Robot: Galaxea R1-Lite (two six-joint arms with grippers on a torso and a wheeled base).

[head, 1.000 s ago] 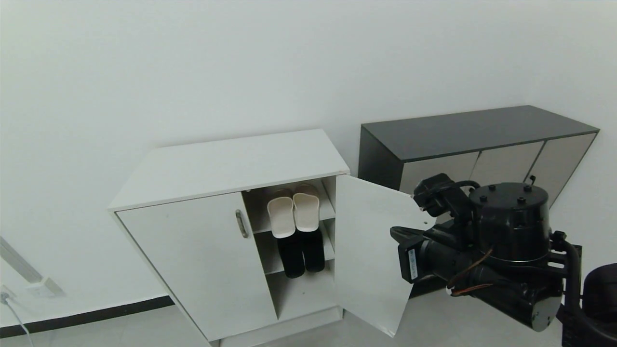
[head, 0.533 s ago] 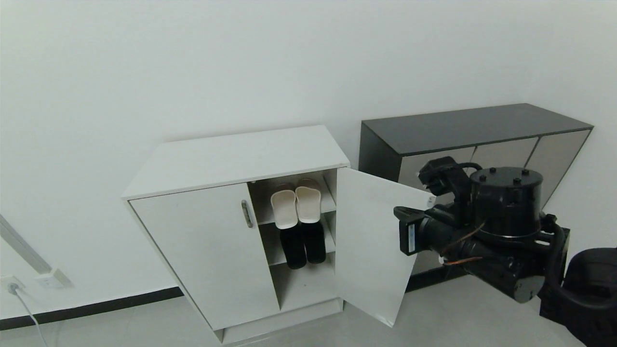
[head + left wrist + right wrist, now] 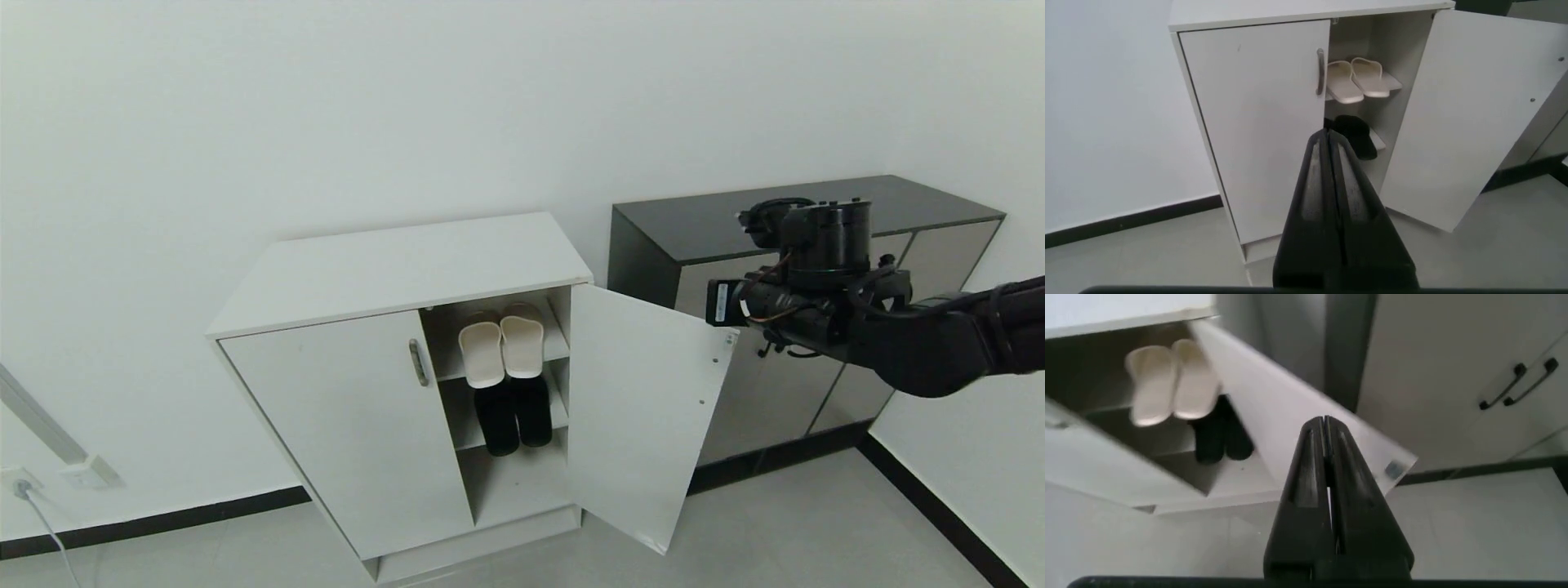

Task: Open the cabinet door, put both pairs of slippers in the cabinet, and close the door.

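Note:
The white cabinet [image 3: 392, 269] stands against the wall with its right door [image 3: 645, 408] swung open and its left door [image 3: 351, 425] closed. White slippers [image 3: 502, 351] lie on the upper shelf, black slippers [image 3: 514, 416] on the shelf below. My right arm [image 3: 816, 302] is held up just right of the open door's top outer corner. In the right wrist view the right gripper [image 3: 1327, 429] is shut and holds nothing, above the door [image 3: 1290, 400]. The left gripper [image 3: 1327, 139] is shut and holds nothing, facing the closed door [image 3: 1266, 122].
A dark sideboard [image 3: 800, 212] with grey doors stands right of the cabinet, close behind the open door. A side wall [image 3: 963, 425] closes the room on the right. A wall socket with a cable [image 3: 24, 486] sits low at the left. Bare floor [image 3: 775, 531] lies in front.
The head camera shifted early on. My right arm has risen and pulled back to the right, off the door's outer edge. The door stays open at the same angle.

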